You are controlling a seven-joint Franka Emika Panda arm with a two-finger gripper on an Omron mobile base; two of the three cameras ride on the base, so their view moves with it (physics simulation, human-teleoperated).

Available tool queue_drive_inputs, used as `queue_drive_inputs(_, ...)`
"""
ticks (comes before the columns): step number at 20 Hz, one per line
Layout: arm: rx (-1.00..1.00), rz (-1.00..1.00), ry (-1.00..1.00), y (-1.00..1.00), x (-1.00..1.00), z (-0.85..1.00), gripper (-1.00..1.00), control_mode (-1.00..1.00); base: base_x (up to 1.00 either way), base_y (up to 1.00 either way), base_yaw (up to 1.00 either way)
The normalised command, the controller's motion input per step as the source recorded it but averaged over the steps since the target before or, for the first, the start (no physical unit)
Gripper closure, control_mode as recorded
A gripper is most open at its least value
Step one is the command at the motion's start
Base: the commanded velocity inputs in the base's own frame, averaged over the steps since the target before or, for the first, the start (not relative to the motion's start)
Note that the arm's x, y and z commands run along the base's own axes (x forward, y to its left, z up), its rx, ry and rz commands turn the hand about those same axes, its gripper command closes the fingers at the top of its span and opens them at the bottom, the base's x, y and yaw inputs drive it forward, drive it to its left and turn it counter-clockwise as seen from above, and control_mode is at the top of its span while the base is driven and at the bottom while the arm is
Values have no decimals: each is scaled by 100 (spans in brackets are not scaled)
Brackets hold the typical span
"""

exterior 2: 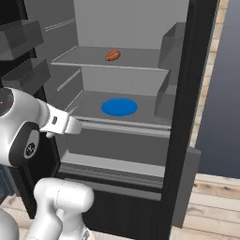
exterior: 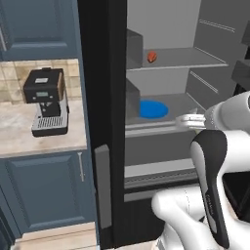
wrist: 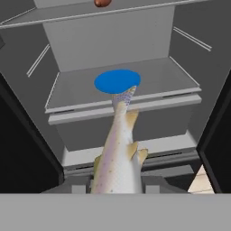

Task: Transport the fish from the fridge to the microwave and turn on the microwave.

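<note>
You have the fish [wrist: 118, 158] gripped between the gripper's [wrist: 116, 188] fingers; in the hand view its body rises from between the jaws and its tail points ahead toward the fridge [wrist: 113, 45] interior. The gripper is closed on the fish, not released.

Ahead of the gripper and slightly below the tail tip lies the round blue plate [wrist: 117, 80] on the middle shelf [wrist: 180, 76], now bare of the fish. Farther ahead and above, on the upper shelf, sits a small orange-red item [wrist: 102, 2]. In the right base view the hand [exterior 2: 65, 124] stands just in front of the shelf's front lip, outside the compartment.

The step in hand, judged from this, is the withdrawal from the fridge before the carry to the microwave. To do it well:

1. Keep the grip closed and steady. The fish is long and is held near one end, so it may pivot between the fingers if you swing fast.
2. Draw the hand straight back, away from the shelf edge, until the tail is outside the compartment.
3. Mind the black fridge door [exterior: 102, 122] to the gripper's left and the door-side bins; turn the arm only once the fish is clear of both.
4. Keep the wrist level during the base drive.
</note>
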Motion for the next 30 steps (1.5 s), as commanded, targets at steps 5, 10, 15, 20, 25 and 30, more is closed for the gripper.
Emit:
queue_drive_inputs(5,0,0,0,0,0,0,100,100,-51,0,1)
queue_drive_inputs(10,0,0,0,0,0,0,100,100,-62,0,2)
queue_drive_inputs(15,0,0,0,0,0,0,100,100,-59,4,3)
queue_drive_inputs(20,0,0,0,0,0,0,100,100,-51,3,11)
queue_drive_inputs(25,0,0,0,0,0,0,100,100,-54,0,18)
queue_drive_inputs(30,0,0,0,0,0,0,100,100,-60,0,27)
